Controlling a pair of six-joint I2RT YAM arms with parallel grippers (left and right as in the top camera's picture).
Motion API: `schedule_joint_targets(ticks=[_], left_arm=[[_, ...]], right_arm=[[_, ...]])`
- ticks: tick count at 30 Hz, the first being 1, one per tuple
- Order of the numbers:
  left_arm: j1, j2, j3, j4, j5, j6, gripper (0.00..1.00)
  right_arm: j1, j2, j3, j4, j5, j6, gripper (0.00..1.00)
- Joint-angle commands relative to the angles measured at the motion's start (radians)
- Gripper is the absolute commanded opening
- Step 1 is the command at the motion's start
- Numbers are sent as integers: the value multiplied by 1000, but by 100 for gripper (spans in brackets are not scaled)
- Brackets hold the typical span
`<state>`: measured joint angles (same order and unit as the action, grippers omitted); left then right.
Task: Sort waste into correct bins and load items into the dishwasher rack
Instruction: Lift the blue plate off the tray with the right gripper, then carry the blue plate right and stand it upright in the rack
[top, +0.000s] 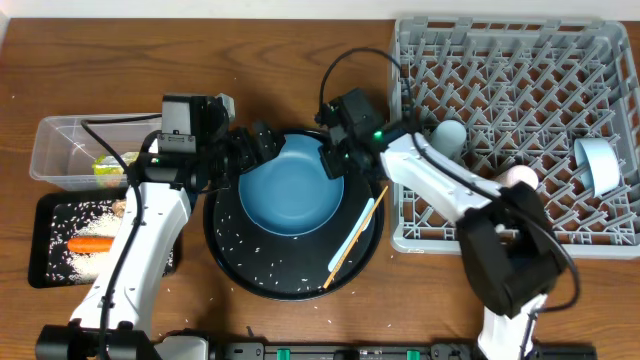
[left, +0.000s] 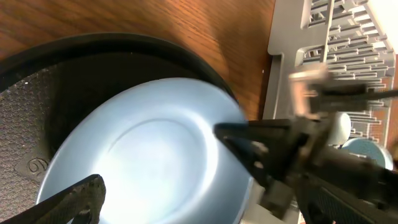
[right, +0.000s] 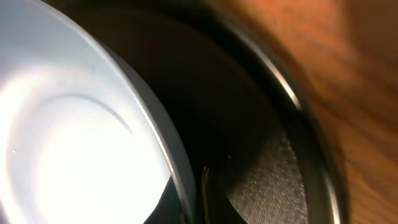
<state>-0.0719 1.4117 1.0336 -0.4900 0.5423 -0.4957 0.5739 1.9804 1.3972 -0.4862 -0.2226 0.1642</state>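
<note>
Pale-blue bowl (top: 290, 190) sits in round black tray (top: 215, 240) with rice grains (top: 262, 262) and chopsticks (top: 352, 238). Right gripper (top: 333, 160) apparently pinches the bowl's rim. Left gripper (top: 262, 148) is well above the opposite rim; I cannot tell its spread. Carrot (top: 90, 243) lies in shallow black tray (top: 45, 265), snack wrapper (top: 108, 166) in clear tub (top: 50, 150).

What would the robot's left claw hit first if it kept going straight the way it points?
The blue bowl: the left claw points at its rim, from well above it. Beyond the bowl sits the right claw.
</note>
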Motion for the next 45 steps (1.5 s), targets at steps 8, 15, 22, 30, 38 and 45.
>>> schedule_joint_targets(ticks=[8, 15, 22, 30, 38, 45], left_arm=[[6, 0, 0, 1, -12, 13, 98], [6, 0, 0, 1, -12, 13, 98], [6, 0, 0, 1, -12, 13, 98], [6, 0, 0, 1, -12, 13, 98], [6, 0, 0, 1, -12, 13, 98], [6, 0, 0, 1, -12, 13, 98]], right_arm=[[-39, -68, 5, -7, -118, 6, 1], [-128, -107, 5, -81, -5, 6, 1], [-217, -241, 5, -115, 131, 9, 1], [-312, -482, 5, -218, 693, 14, 1], [-510, -576, 5, -117, 1233, -24, 1], [-640, -550, 5, 100, 1335, -186, 1]])
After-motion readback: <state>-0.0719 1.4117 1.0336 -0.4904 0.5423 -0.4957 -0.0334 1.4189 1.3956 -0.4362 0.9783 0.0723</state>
